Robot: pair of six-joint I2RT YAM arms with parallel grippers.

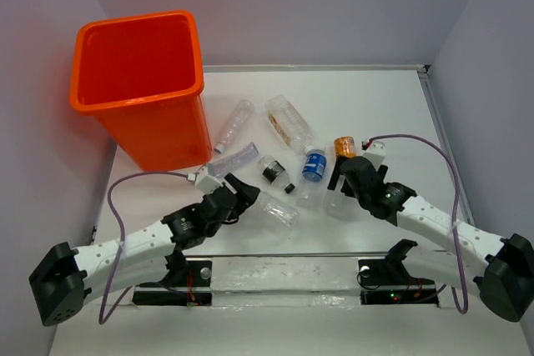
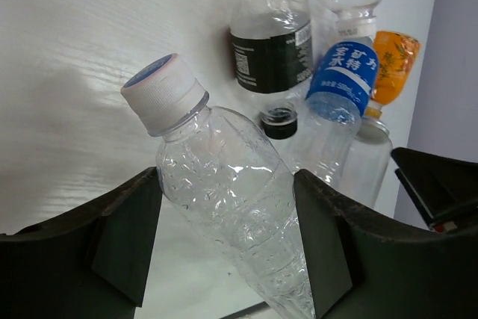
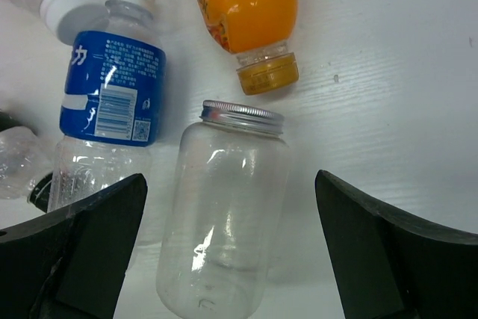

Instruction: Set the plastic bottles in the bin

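Observation:
The orange bin [image 1: 138, 72] stands at the far left. My left gripper [image 1: 250, 195] is shut on a clear, unlabelled bottle with a white cap [image 2: 224, 184], its fingers [image 2: 328, 244] on both sides of the body. My right gripper [image 1: 344, 183] is open wide and straddles a clear bottle with a silver rim [image 3: 224, 222] without touching it. Beside that bottle lie a blue-labelled bottle [image 3: 112, 87] and an orange bottle [image 3: 250, 13]. A black-labelled bottle [image 1: 273, 171] lies mid-table. Three more clear bottles [image 1: 289, 122], [image 1: 234, 125], [image 1: 236, 158] lie near the bin.
A small black cap [image 2: 280, 122] is on the black-labelled bottle. Walls close the table at the back and on both sides. A clear strip [image 1: 284, 277] runs along the near edge between the arm bases.

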